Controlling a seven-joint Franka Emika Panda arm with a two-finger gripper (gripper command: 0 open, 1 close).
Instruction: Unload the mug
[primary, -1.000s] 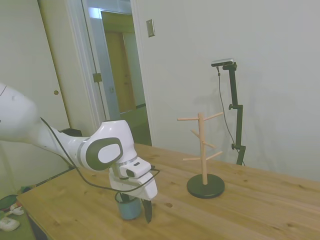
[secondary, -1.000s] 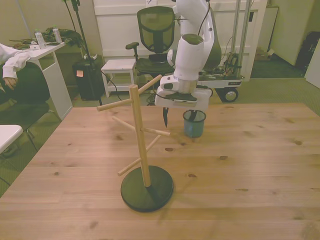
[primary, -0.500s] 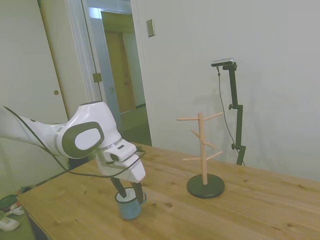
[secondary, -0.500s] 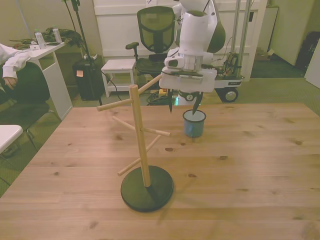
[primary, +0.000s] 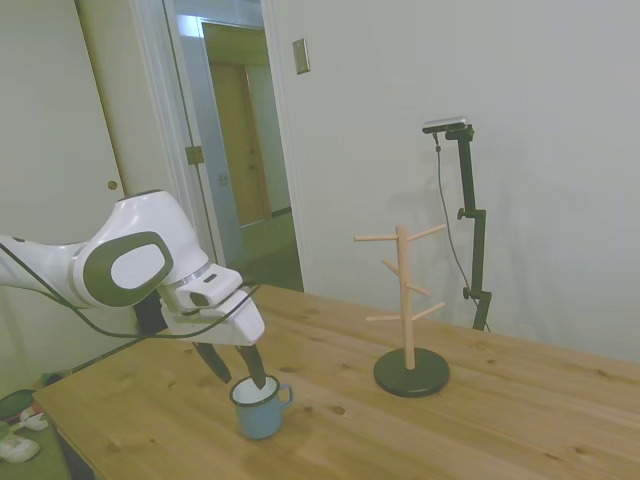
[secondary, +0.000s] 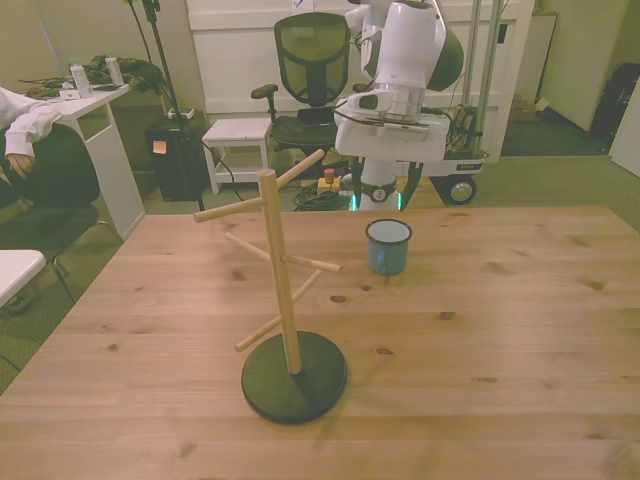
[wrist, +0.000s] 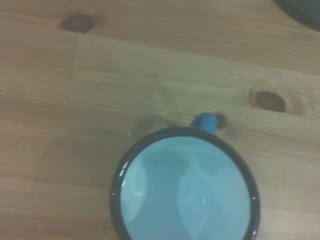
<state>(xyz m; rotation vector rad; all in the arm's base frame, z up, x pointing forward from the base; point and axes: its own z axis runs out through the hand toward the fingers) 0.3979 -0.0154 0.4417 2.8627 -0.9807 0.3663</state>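
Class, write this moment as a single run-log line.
small light-blue enamel mug: upright on wooden table, off wooden peg stand | gripper: open, above mug, empty

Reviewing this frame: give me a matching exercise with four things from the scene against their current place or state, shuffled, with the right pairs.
Things:
1. mug
2. peg stand
3. gripper
4. office chair

States:
A. open, raised above the mug, holding nothing
B. pegs all bare, on a round dark base
C. upright on the table, handle free
D. on the floor behind the table

Pairs: 1-C, 2-B, 3-A, 4-D
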